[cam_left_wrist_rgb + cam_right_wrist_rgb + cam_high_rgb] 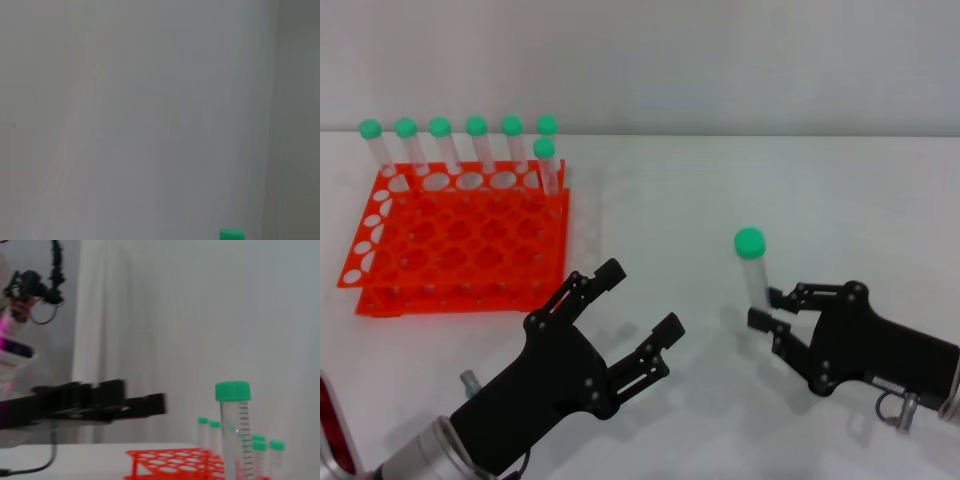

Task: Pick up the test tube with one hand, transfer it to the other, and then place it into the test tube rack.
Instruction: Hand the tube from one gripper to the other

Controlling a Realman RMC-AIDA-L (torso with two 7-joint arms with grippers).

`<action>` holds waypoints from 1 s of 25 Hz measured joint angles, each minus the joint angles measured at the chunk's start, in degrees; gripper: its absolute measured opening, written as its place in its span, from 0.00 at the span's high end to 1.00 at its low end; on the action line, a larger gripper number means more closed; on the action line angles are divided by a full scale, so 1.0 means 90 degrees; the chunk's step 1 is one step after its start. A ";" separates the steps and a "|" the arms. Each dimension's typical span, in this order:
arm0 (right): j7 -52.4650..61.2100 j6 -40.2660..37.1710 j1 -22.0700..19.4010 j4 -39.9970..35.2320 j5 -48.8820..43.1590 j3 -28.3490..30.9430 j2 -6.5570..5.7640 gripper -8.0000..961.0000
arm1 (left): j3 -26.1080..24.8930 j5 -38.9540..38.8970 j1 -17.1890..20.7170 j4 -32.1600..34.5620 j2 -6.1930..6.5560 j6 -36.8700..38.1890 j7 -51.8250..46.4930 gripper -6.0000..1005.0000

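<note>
My right gripper (767, 308) is shut on the test tube (754, 272), a clear tube with a green cap, and holds it upright above the table right of centre. The tube also shows close up in the right wrist view (235, 432), and its cap shows in the left wrist view (231, 234). My left gripper (640, 297) is open and empty, a hand's width left of the tube, its fingers pointing toward it. Its black fingers (142, 404) show in the right wrist view. The orange-red test tube rack (460, 245) stands at the back left.
Several green-capped tubes (475, 140) stand in the rack's far row and right corner; they also show in the right wrist view (207, 437). The white table (720, 190) runs to a pale wall behind. A cable and a hand (30, 287) show far off.
</note>
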 joint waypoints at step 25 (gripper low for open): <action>-0.0009 -0.0405 0.0037 -0.0375 -0.0041 -0.0819 0.0000 0.80 | -0.0027 0.0580 -0.1013 -0.0123 -0.0006 0.1111 -0.0274 0.29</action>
